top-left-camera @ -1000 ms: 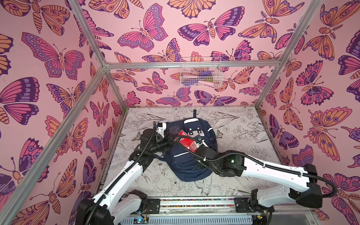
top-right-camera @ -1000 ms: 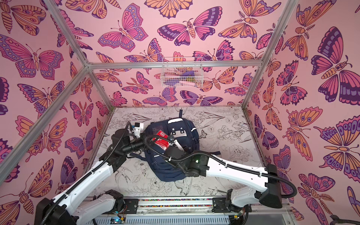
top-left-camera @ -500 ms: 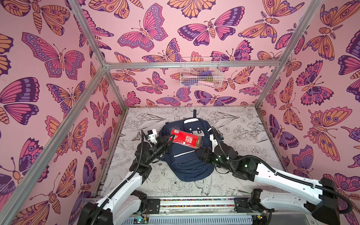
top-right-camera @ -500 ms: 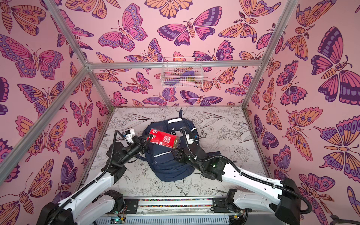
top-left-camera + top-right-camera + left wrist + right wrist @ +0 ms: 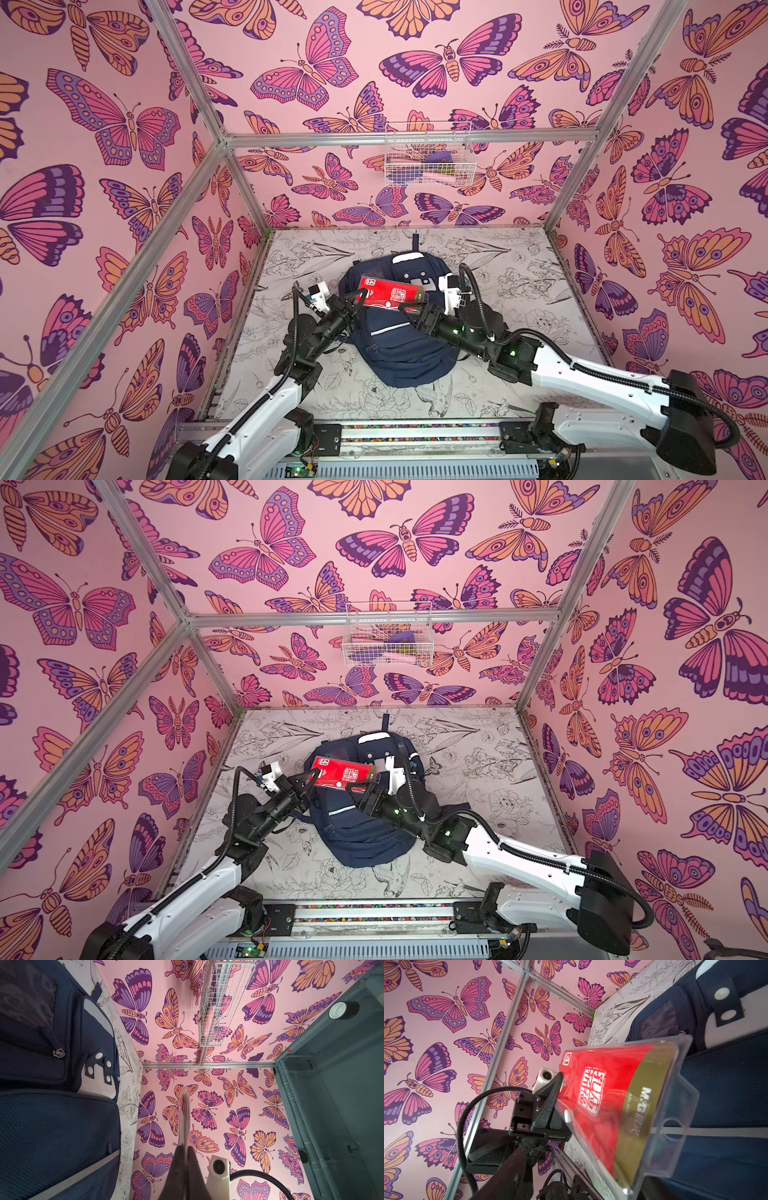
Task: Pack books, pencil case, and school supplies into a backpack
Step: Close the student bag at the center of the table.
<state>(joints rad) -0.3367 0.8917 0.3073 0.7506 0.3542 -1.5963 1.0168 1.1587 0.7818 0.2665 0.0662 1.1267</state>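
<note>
Right claw returned to red pouch, left claw pinching it

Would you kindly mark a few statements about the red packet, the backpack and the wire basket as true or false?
1. The left pincer is shut on one end of the red packet. True.
2. The backpack stands upright. False: it lies flat on the table.
3. The wire basket hangs on the back wall. True.
4. The red packet is already inside the backpack. False: it is held in the air over the backpack.
</note>
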